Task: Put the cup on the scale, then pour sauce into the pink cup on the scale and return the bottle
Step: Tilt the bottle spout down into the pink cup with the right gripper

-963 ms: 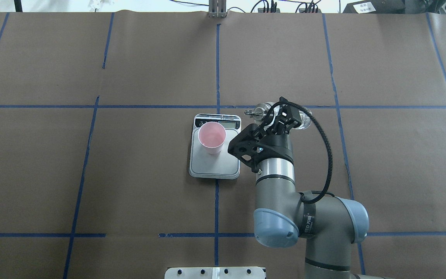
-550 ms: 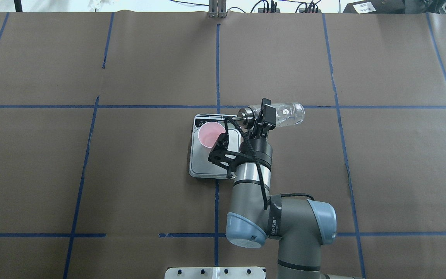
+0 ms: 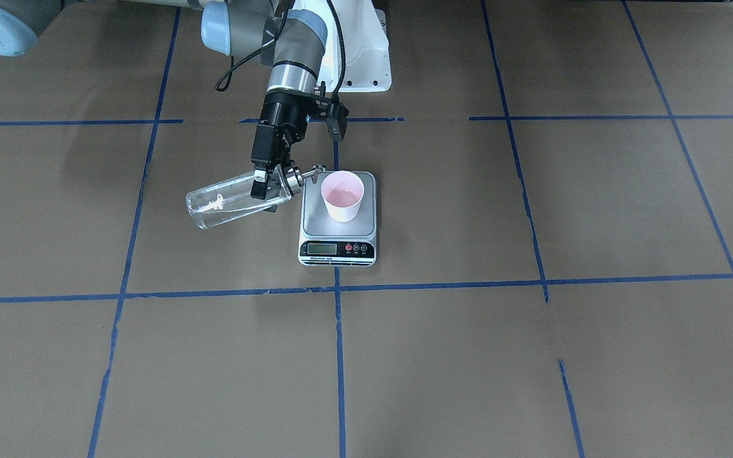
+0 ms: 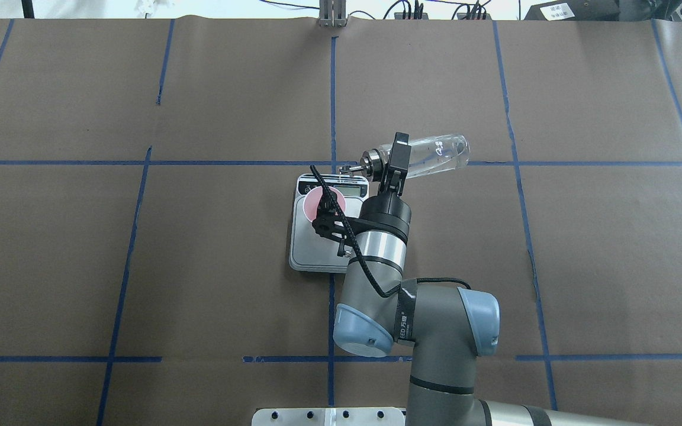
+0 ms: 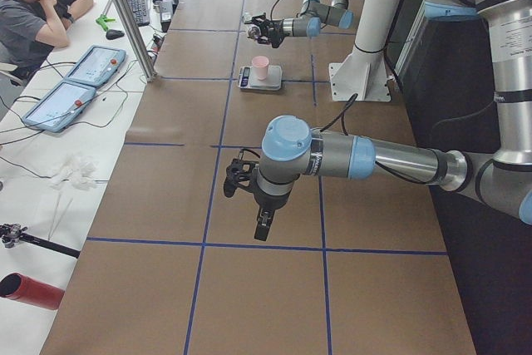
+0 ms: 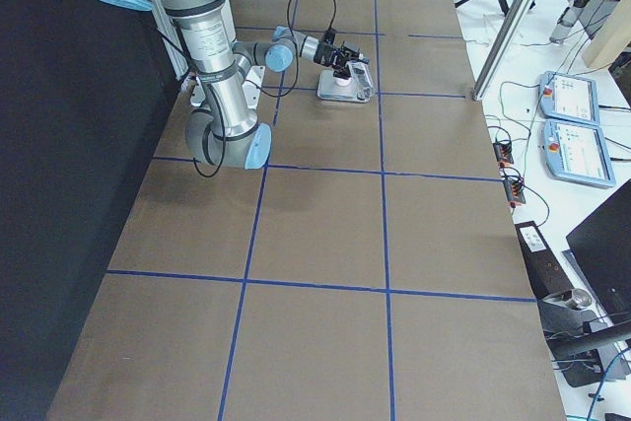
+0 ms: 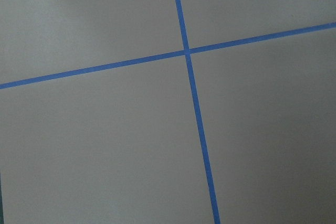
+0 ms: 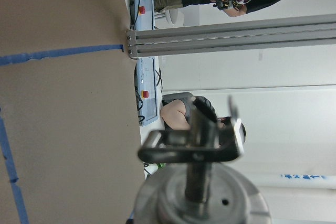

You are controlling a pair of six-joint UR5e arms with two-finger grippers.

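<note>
Brown paper covers the wide table (image 3: 468, 356), and blue tape (image 3: 338, 356) divides it into large squares. Near the middle, the right gripper (image 3: 263, 194) has its jaws closed on the bottle (image 3: 226, 203), pinching the glass just behind the shiny metal cap (image 3: 290, 178). The bottle is held in the air, tipped almost flat. Its base points away from the scale (image 3: 322, 226) and its small spout (image 3: 319, 168) reaches toward the cup (image 3: 342, 196). From the front, the spout tip sits just beside the cup's rim, on the side nearer the robot. The sauce is too clear to make out, and whether any is flowing cannot be told.

The pink cup stands upright on the scale's silver platform, near the middle. The scale's display (image 3: 319, 248) faces away from the robot.

The right wrist camera looks straight down the cap (image 8: 199, 203) and spout, with a metal post (image 8: 231, 38) beyond.

Well apart from all this, the left gripper (image 5: 262, 226) hangs pointing down over bare paper. Whether its jaws are open or closed cannot be told. A man (image 5: 33, 10) sits at a side desk past the table's edge.
</note>
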